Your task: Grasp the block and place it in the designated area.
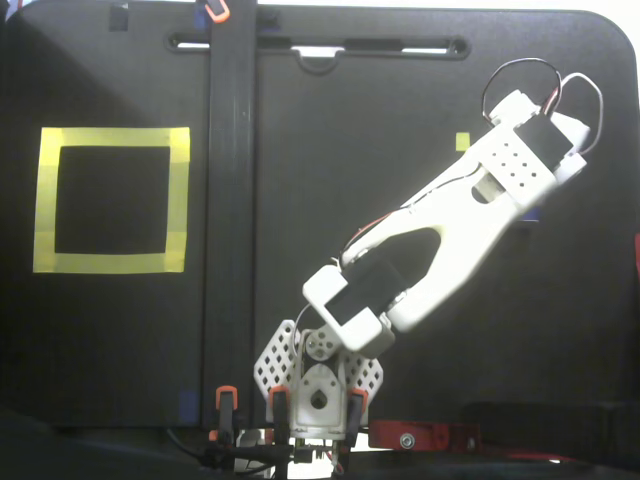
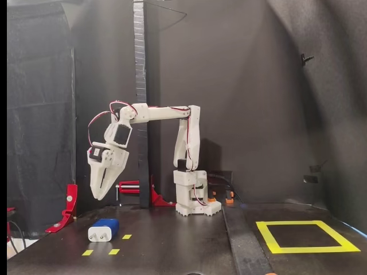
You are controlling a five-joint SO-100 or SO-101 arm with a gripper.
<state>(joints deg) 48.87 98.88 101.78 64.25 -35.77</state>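
Side-on fixed view: block lying flat on the black tabletop at lower left, pale pronged end facing the camera, dark-blue body behind. Three tiny yellow tape squares just beside it, toward the front and right. White arm reaching out from its base toward the left of that view, wrist bent so the pincer points down. Pincer hanging in the air above the block, well clear of it, tips slightly left of the block's middle. Fingers drawn close to a narrow point, nothing held between them; whether fully closed or a sliver apart cannot be told. Yellow-taped square area on the far right of the tabletop, well apart from block and pincer, black inside.

Top-down fixed view: arm stretched diagonally from the base at bottom centre to the upper right, covering the pincer and nearly all of the block. One small yellow tape square showing just left of the wrist. Yellow square area at the left, beyond a dark strip running top to bottom across the tabletop
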